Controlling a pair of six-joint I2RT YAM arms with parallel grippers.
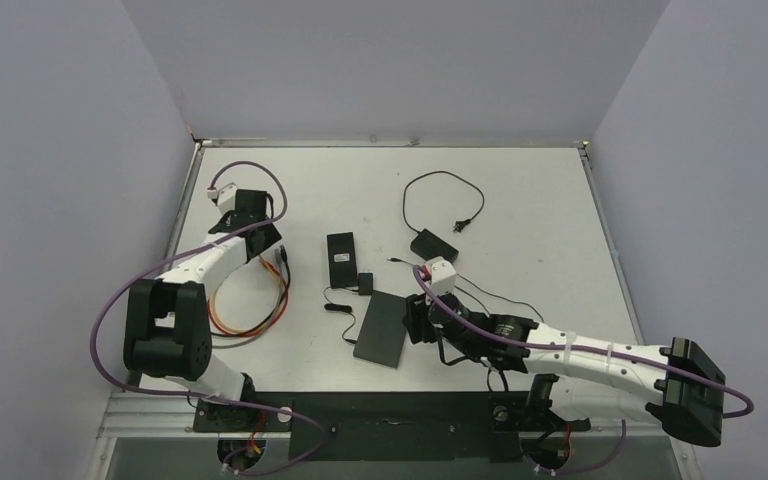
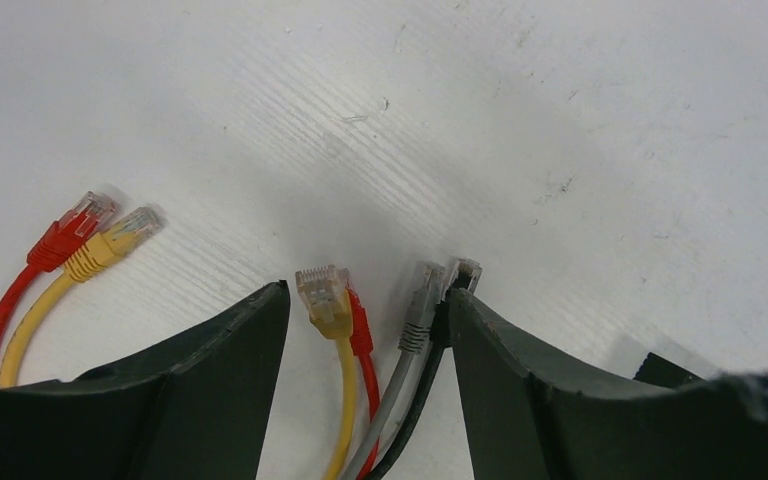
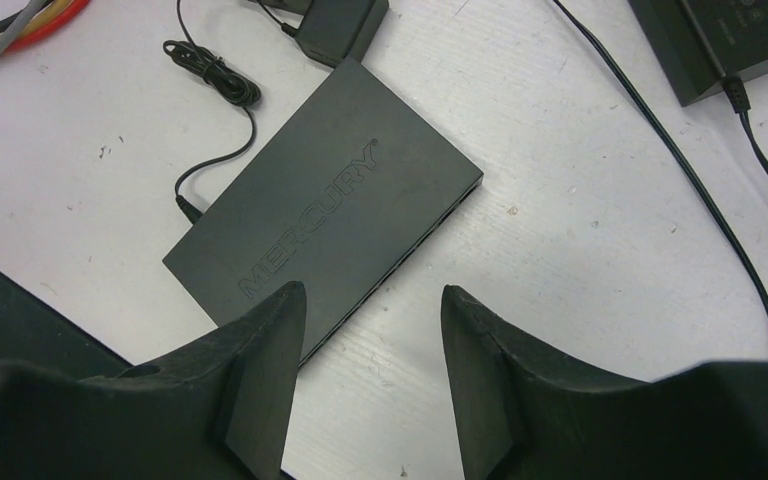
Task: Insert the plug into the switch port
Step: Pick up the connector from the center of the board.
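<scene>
6 RJ45 plugs (image 2: 322,290), 1 switch (image 3: 330,200)

Table (image 1: 540,220) | switch (image 1: 381,328) at 6 o'clock of centre, toward near edge | small adapter (image 1: 365,283) just beside its far corner, 12 o'clock | flat box (image 1: 340,258) behind, 11 o'clock of switch | power brick (image 1: 433,245) at 2 o'clock, cord (image 1: 440,173) looped behind it | patch cables (image 1: 282,295) at 9 o'clock, apart from switch
</scene>
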